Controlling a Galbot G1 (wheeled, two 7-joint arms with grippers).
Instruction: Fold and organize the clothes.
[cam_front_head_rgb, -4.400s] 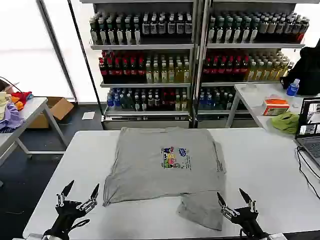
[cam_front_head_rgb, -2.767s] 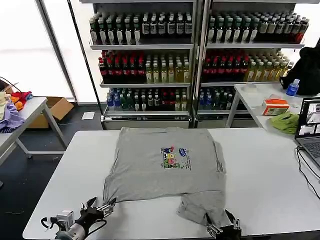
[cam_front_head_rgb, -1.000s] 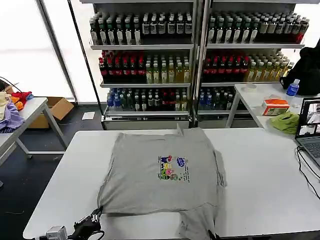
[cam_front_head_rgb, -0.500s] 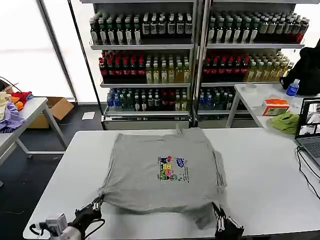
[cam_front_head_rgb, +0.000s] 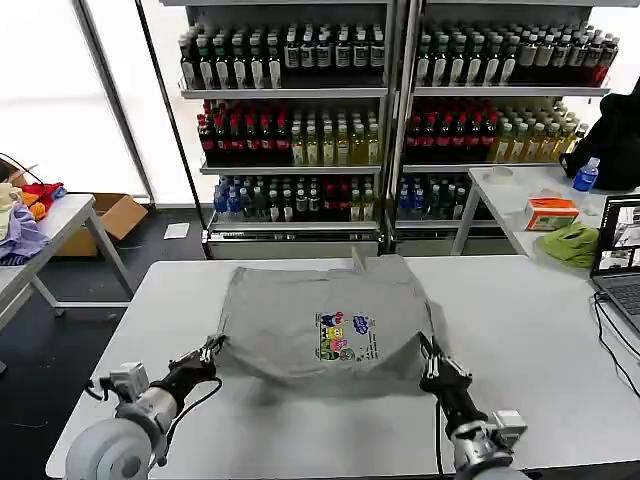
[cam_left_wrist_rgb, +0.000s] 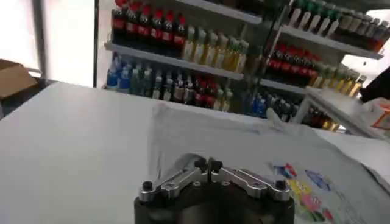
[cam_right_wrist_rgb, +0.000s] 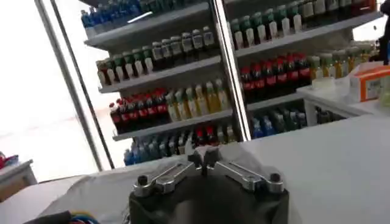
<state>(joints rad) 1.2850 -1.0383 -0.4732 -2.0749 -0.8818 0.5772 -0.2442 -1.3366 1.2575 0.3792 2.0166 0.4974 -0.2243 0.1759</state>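
Note:
A light grey short-sleeved shirt (cam_front_head_rgb: 300, 310) with a small multicoloured chest print (cam_front_head_rgb: 343, 335) lies in the middle of the white table (cam_front_head_rgb: 530, 350). Its near edge is raised off the table. My left gripper (cam_front_head_rgb: 213, 349) is shut on the shirt's near left corner, and my right gripper (cam_front_head_rgb: 430, 362) is shut on the near right corner. In the left wrist view the left gripper (cam_left_wrist_rgb: 207, 164) pinches grey cloth, with the shirt (cam_left_wrist_rgb: 244, 140) spread beyond it. In the right wrist view the right gripper (cam_right_wrist_rgb: 204, 156) pinches a bunch of the grey shirt (cam_right_wrist_rgb: 122, 185).
Shelves of bottles (cam_front_head_rgb: 390, 110) stand behind the table. A side table at the right carries a laptop (cam_front_head_rgb: 620, 250), an orange box (cam_front_head_rgb: 551, 213) and a lime-green cloth (cam_front_head_rgb: 572, 243). Coloured fabrics (cam_front_head_rgb: 20, 215) lie on a table at the left, near a cardboard box (cam_front_head_rgb: 115, 215).
Both grippers closed on the shirt's near corners, pulled it toward me, then lifted the near edge and carried it away from me. The shirt now looks shorter.

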